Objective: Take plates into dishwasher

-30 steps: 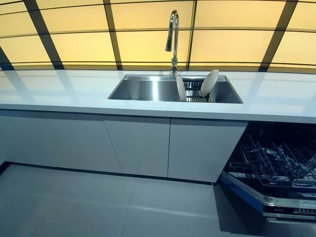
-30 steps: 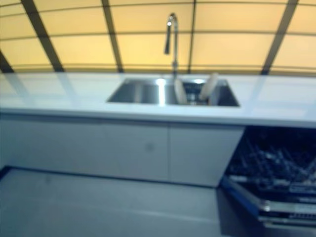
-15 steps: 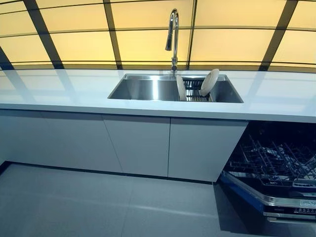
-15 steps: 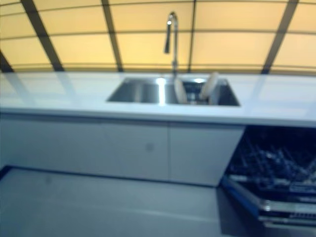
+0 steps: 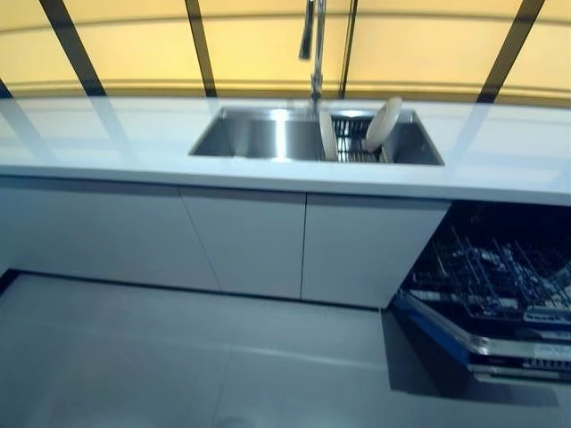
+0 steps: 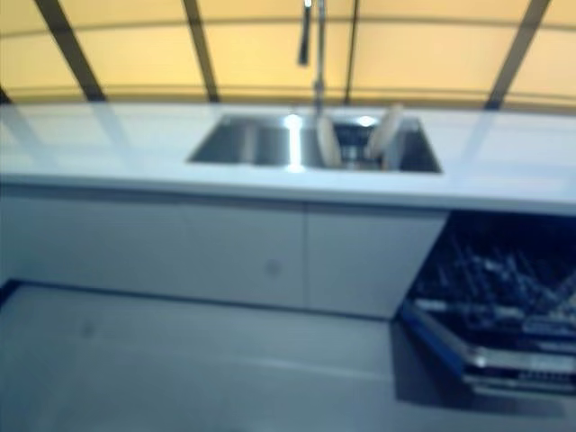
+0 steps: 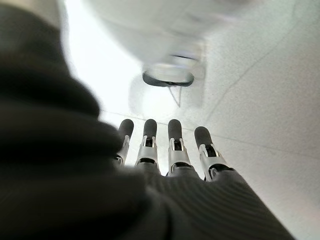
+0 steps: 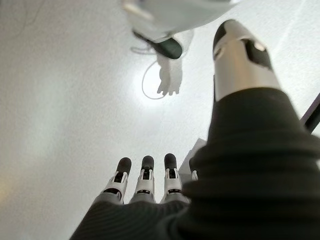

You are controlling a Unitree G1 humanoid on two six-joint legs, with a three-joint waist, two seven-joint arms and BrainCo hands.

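Plates sitting in the sink, dishwasher open off to the right

Left hand (image 7: pixel 165 150) has its fingers straight and holds nothing. Two plates (image 5: pixel 382 123) lean on edge in the sink (image 5: pixel 259 138) rack under the faucet (image 5: pixel 314 45). Dishwasher (image 5: pixel 491 294) rack is pulled out. Right hand (image 8: pixel 150 182) is relaxed, empty too.

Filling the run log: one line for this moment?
plates: upright in sink | dishwasher: open | left hand: open, empty | right hand: open, empty
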